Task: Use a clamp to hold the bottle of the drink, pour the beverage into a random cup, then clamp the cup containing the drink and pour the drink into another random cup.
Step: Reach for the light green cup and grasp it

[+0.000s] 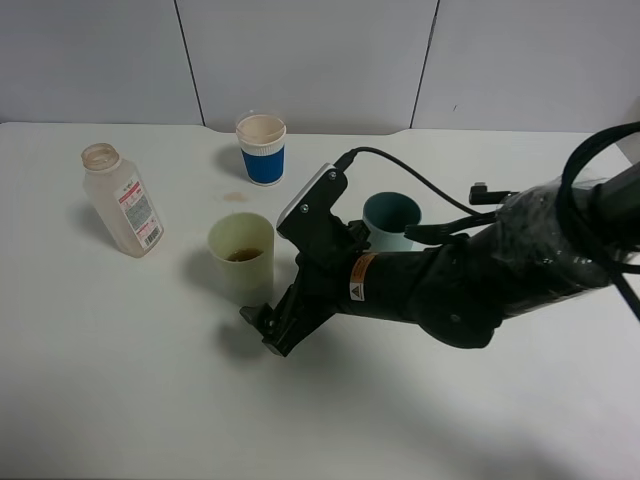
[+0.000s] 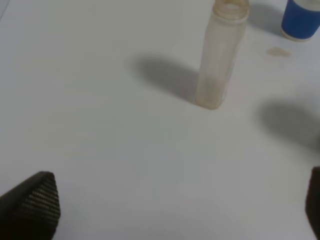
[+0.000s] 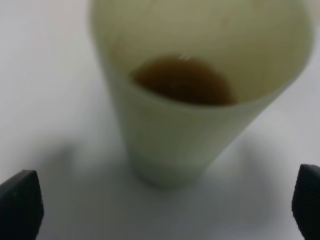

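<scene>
The bottle [image 1: 121, 200] stands upright and capless at the table's left; in the left wrist view the bottle [image 2: 220, 55] is well ahead of my open left gripper [image 2: 175, 212], which holds nothing. The pale yellow-green cup [image 1: 241, 258] holds a little brown beverage [image 1: 243, 254]. My right gripper [image 1: 266, 330] is open just in front of and below that cup, not touching it. In the right wrist view the cup [image 3: 200, 130] with its beverage [image 3: 184, 82] stands ahead of the open right gripper [image 3: 162, 210]. The teal cup [image 1: 391, 219] stands partly behind the right arm.
A short blue cup with a white rim [image 1: 262, 149] stands at the back, and a small brown spot [image 1: 234, 197] lies on the white table in front of it. The blue cup [image 2: 301, 20] also shows in the left wrist view. Grey wall panels close off the back.
</scene>
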Available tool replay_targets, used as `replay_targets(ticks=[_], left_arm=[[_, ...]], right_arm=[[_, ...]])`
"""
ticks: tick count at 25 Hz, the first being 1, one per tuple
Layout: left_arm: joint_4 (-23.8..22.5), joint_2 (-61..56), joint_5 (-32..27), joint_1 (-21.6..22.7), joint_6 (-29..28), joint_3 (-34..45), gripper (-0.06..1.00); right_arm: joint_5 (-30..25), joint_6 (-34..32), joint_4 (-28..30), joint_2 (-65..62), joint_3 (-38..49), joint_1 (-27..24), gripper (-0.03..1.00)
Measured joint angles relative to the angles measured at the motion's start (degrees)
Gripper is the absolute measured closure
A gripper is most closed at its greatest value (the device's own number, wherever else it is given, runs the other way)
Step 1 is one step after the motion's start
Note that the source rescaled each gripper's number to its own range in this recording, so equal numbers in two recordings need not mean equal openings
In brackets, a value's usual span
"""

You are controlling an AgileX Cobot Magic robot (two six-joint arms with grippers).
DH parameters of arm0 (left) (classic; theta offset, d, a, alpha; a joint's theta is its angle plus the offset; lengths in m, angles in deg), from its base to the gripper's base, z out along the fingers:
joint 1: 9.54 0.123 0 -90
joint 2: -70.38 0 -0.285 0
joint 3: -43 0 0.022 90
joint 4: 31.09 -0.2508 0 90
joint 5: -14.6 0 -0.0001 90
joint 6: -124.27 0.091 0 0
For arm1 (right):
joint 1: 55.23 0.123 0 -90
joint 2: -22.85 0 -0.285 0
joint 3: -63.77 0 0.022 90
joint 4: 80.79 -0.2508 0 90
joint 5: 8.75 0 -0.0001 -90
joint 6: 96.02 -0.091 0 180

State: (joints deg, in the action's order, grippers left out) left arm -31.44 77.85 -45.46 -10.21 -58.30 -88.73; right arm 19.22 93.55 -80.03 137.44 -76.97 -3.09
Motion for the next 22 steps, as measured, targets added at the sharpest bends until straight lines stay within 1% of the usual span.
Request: replay_targets(ticks=[5, 6, 7, 8, 12, 15, 22], left_arm=[[0.00, 0.00, 0.00, 0.00, 0.00, 0.00, -0.06], [-0.06, 0.00, 0.00, 0.00, 0.00, 0.00, -0.06], [-0.06, 0.00, 0.00, 0.00, 0.00, 0.00, -0.06], [-0.06, 0.00, 0.00, 0.00, 0.00, 0.00, -0.06], [-0.06, 0.00, 0.00, 0.00, 0.00, 0.00, -0.06], [-0.06, 0.00, 0.00, 0.00, 0.00, 0.00, -0.06], [-0.06, 0.00, 0.00, 0.00, 0.00, 0.00, -0.06]], right_arm=[[5.15, 0.43, -2.75, 3.58, 0.00, -0.75, -0.03], [5.89, 0.43, -2.75, 4.59, 0.00, -0.83, -0.03], [8.01, 0.43, -2.62, 5.98, -0.05, -0.83, -0.03], [8.01, 0.43, -2.62, 5.98, -0.05, -0.83, -0.03], [14.47, 0.43, -1.36, 7.91, -0.05, -0.83, -0.03], [17.98, 0.43, -1.32, 7.92, -0.05, -0.83, -0.03], [18.61, 0.28, -1.17, 7.92, -0.05, -1.37, -0.03]])
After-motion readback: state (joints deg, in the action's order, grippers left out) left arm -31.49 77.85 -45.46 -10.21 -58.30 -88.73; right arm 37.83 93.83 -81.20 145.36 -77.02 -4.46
